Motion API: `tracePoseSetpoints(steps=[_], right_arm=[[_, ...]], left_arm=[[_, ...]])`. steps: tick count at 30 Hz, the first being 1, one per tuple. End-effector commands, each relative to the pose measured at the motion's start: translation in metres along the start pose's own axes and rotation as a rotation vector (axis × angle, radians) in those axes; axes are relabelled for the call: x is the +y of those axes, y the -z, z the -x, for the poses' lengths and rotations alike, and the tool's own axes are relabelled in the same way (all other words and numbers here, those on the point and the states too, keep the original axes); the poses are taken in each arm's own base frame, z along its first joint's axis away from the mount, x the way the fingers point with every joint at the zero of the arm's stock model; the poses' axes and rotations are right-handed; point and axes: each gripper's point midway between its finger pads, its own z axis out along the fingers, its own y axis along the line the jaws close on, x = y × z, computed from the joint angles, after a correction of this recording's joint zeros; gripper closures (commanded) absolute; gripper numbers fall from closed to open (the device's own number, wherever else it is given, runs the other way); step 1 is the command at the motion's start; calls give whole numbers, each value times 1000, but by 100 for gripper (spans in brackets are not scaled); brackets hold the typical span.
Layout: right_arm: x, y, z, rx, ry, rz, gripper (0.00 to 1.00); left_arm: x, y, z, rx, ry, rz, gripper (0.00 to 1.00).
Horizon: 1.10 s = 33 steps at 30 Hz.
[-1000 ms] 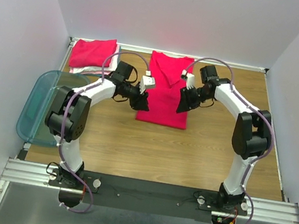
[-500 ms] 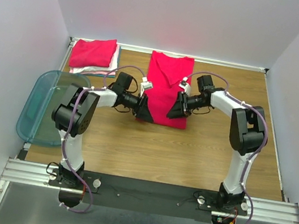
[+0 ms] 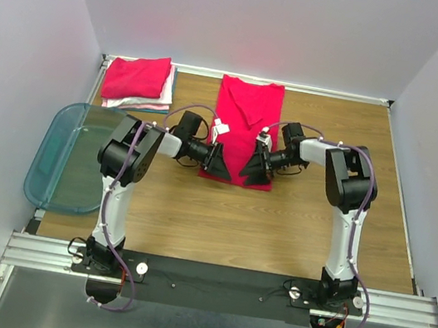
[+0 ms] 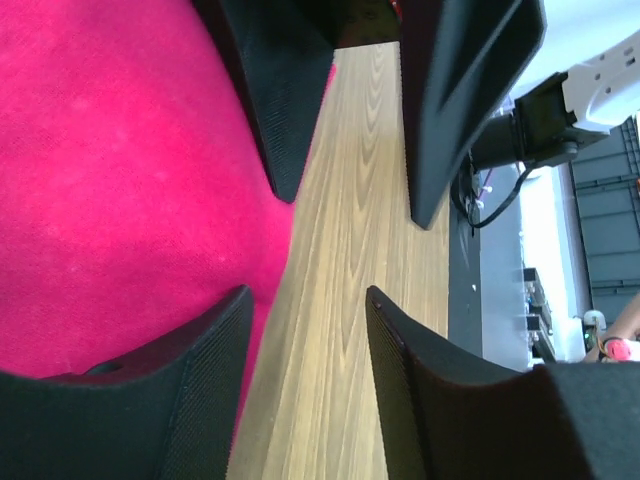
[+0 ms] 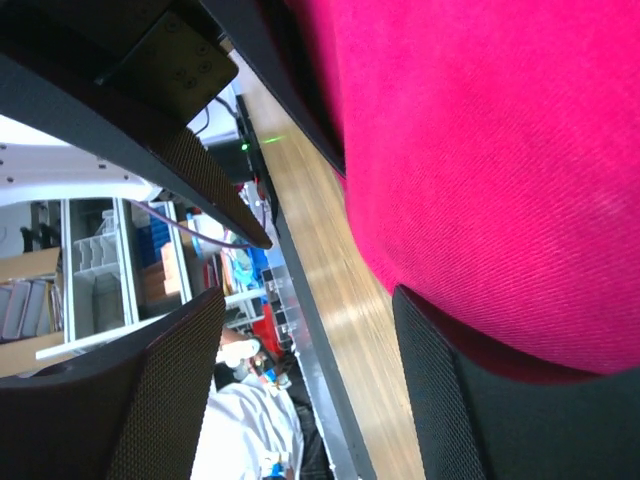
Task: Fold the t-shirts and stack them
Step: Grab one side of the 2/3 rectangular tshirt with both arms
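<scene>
A red-pink t-shirt [image 3: 247,122] lies flat at the table's middle back as a long rectangle with its sleeves folded in. My left gripper [image 3: 219,164] is open and low at the shirt's near left corner. In the left wrist view [image 4: 307,295] one finger is over the cloth [image 4: 120,180] and the other over bare wood. My right gripper [image 3: 250,168] is open and low at the near right part of the hem. In the right wrist view [image 5: 308,300] one finger is against the cloth [image 5: 500,150]. A stack of folded t-shirts [image 3: 138,79], red-pink on top, lies at the back left.
A translucent teal bin [image 3: 69,157] overhangs the table's left edge. White walls close the back and both sides. The two grippers face each other closely over the shirt's near hem; the right one's fingers [image 4: 460,100] show in the left wrist view.
Both grippers have dropped down and moved toward me along the shirt's sides to its near hem, coming closer to each other. The shirt and the stack have not moved.
</scene>
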Motion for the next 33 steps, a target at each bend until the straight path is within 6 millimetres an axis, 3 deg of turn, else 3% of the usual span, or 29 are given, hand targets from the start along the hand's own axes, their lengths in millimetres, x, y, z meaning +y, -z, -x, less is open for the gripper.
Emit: tracePoseSetpoints(steps=[1,4,9,16,19,24,26,28,31,33], right_arm=[[-29,-8,-15,27,-31,-19,22],[-35,0,-26,20,-59,-27,21],[-39,19,-31,-19,-64,-41,20],[-24,27,-39,-21,-32,-33,20],[-2,35,-27,-42,38,-28,20],[65,60,-2,-112,239,-27,20],[76,68,1,-132,285,-71,20],[91,78,1,-143,386,-127,20],[76,92,-1,-128,523,-333,23],[50,105,0,-95,625,-532,28]], left_arm=[[13,0,-22,18,61,4,40],[15,5,-35,24,90,14,39],[8,18,-34,30,47,17,38],[-2,28,-44,76,-17,11,38],[-22,33,-26,57,-103,1,38],[-64,41,14,21,-327,34,39],[-81,48,25,17,-401,51,39],[-86,56,30,34,-496,109,41],[-88,71,48,46,-682,236,46],[-76,82,51,64,-774,349,50]])
